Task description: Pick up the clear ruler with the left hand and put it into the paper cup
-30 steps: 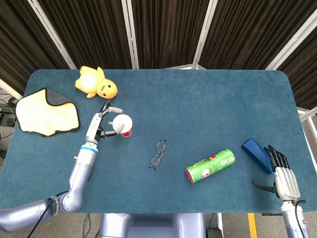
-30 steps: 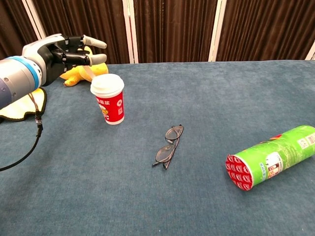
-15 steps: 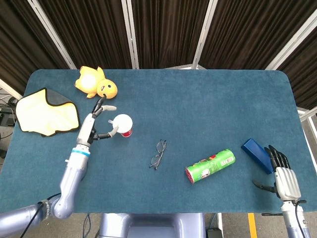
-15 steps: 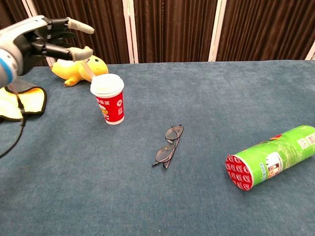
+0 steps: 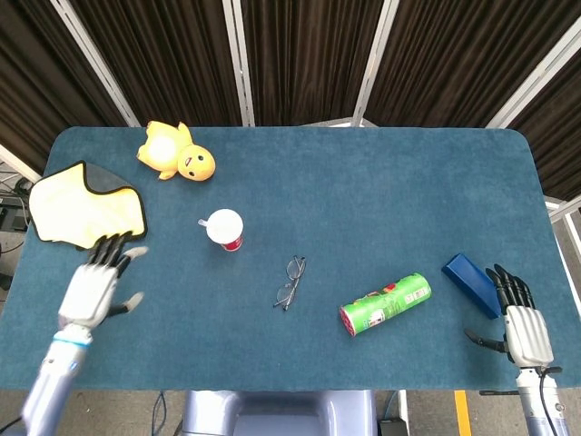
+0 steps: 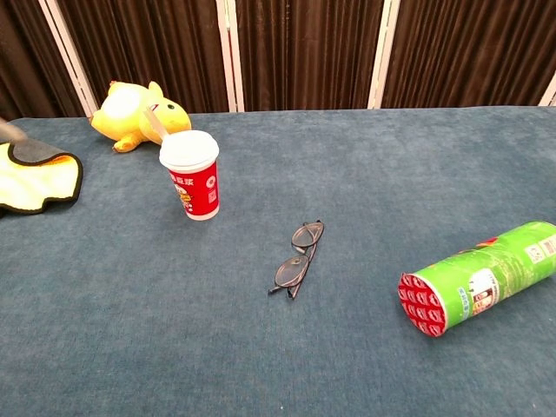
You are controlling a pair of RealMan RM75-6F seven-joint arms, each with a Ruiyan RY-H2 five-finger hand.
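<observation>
The red paper cup stands upright left of the table's middle. The clear ruler leans out of the cup's rim toward the far left, and shows in the head view as a pale tip. My left hand hovers over the front left of the table, well apart from the cup, fingers spread and holding nothing. In the chest view only a sliver of it shows at the left edge. My right hand hovers at the front right corner, fingers apart and empty.
A yellow plush duck lies at the back left and a yellow cloth at the left edge. Folded glasses lie mid-table, a green snack can on its side to their right, and a blue box beside my right hand.
My left hand has let go of the ruler, which stays in the cup, and has drawn back toward the front left. The right hand has stayed put.
</observation>
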